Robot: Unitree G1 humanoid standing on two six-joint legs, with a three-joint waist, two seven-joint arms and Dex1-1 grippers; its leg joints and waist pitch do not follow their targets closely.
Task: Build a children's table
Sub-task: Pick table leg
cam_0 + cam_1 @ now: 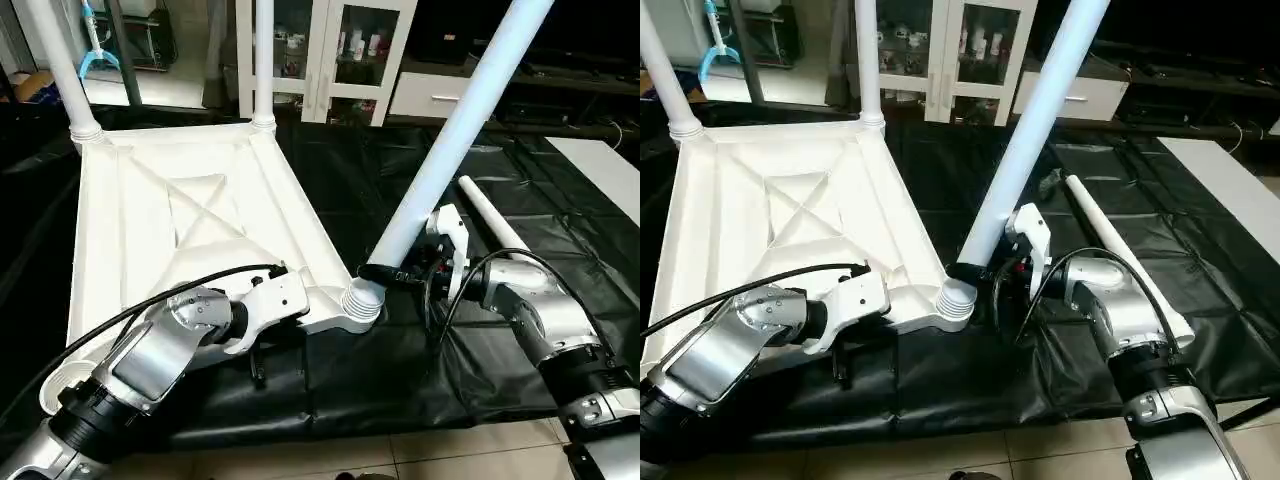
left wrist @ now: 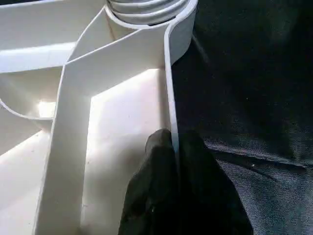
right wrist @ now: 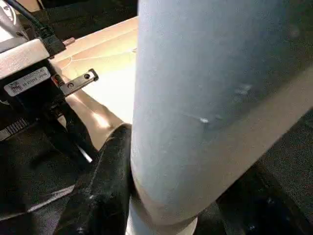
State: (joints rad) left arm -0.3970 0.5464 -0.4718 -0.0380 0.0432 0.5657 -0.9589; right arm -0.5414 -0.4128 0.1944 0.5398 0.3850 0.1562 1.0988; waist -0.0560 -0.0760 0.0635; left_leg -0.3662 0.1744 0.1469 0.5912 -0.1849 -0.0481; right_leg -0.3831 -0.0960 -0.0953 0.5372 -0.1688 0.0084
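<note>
Tabletop (image 1: 150, 230) upside down on the black desk (image 1: 520, 230), ribs up, two legs already upright in the far sockets. Third leg (image 1: 450, 140) seated by its threaded foot in the near right socket (image 1: 360, 305), long axis tilted up and away to the right, not plumb. Right gripper (image 1: 392, 274) clasped around that leg just above the socket, jaws astride the tube. Left gripper (image 2: 175, 147) pinched tight on the near rim wall beside the same socket, bracing. Fourth leg (image 1: 492, 220) flat on the desk beyond the right arm. Next, probably: straighten and screw the leg home.
</note>
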